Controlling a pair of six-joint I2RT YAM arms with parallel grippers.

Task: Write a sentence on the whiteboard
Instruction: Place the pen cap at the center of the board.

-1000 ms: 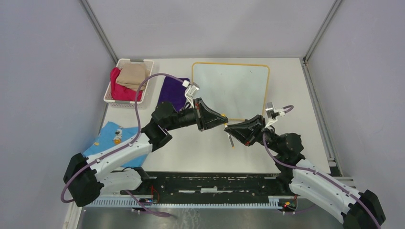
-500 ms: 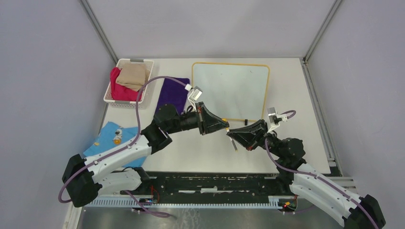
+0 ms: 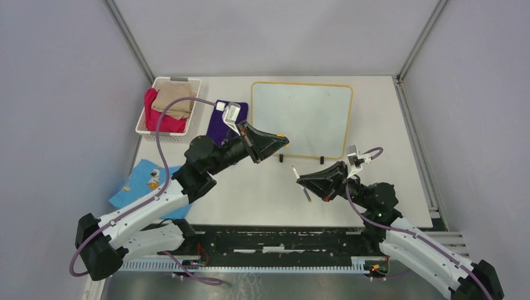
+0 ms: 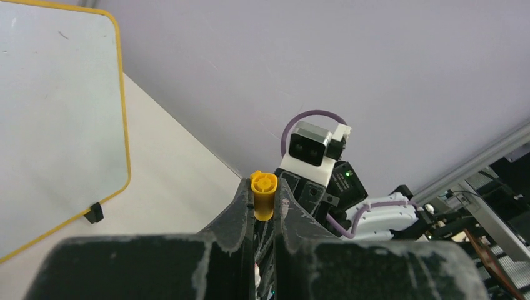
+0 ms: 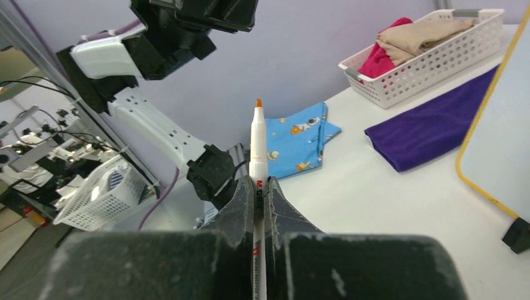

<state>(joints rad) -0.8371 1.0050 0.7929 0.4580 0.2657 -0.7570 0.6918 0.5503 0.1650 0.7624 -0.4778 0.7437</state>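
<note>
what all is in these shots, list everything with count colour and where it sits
whiteboard: 1, white with yellow-orange frame, far middle of the table, no writing visible
board feet: 2, black, at the whiteboard's near edge
basket: 1, white, far left of the table
red cloth: 1, red, in the basket
tan cloth: 1, tan, in the basket, on the red cloth
purple cloth: 1, purple, between basket and whiteboard
blue cloth: 1, blue with cartoon print, near left of the table
marker: 1, white with orange tip, uncapped, in the right gripper
marker cap: 1, yellow, in the left gripper
table: 1, white
left gripper: 1, black, shut on the marker cap
right gripper: 1, black, shut on the marker
</note>
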